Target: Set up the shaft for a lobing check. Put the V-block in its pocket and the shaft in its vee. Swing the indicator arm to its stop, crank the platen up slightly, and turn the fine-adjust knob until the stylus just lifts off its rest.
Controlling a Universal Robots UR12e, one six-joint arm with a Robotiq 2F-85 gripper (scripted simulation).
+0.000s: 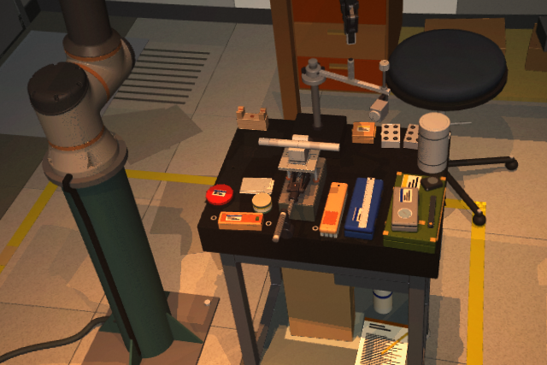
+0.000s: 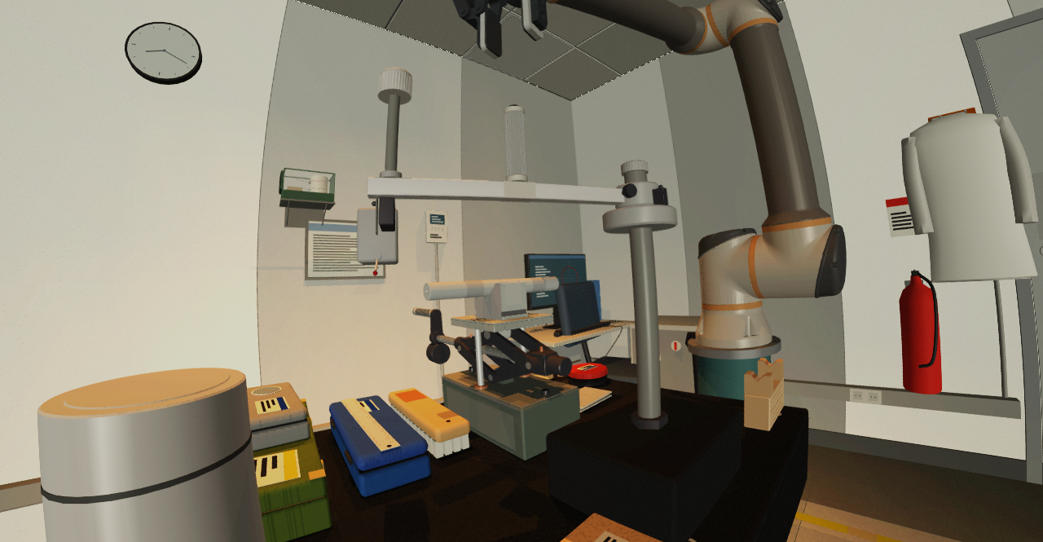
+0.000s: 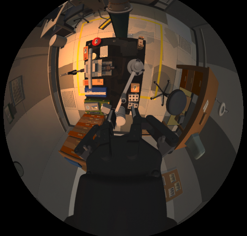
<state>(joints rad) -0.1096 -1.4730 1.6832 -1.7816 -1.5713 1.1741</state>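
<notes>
The V-block is partly hidden under the pale shaft, which lies across its vee on the scissor-lift platen at the table's middle. The platen's crank handle points toward the table's front edge. The indicator arm reaches from its post out past the table's back right, away from the shaft, carrying the indicator head, a tall fine-adjust knob and a knurled handle. My gripper hangs high above the arm, part-open and empty.
The round black stool stands just beyond the arm's tip. On the table lie a grey canister, a green case, a blue case, an orange brush, drilled blocks, a red button and a wooden block.
</notes>
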